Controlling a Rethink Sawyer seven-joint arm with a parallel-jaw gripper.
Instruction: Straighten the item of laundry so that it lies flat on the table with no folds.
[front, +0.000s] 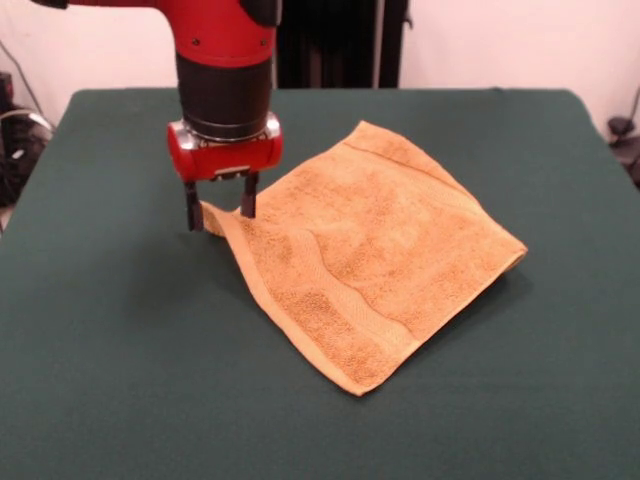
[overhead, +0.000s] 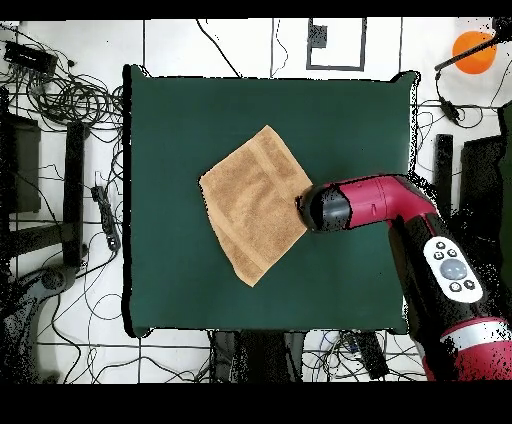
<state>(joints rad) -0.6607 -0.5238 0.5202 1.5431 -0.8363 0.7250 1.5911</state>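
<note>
— Where was the towel (front: 375, 255) found?

— It was seen laid out near the middle of the green table (front: 120, 370), turned like a diamond, with a ripple raised near one corner.

— And the gripper (front: 221, 208)?

— That raised corner was between its two black fingers (front: 193, 212), which were set wide apart around the cloth and lowered close to the tabletop.
</note>
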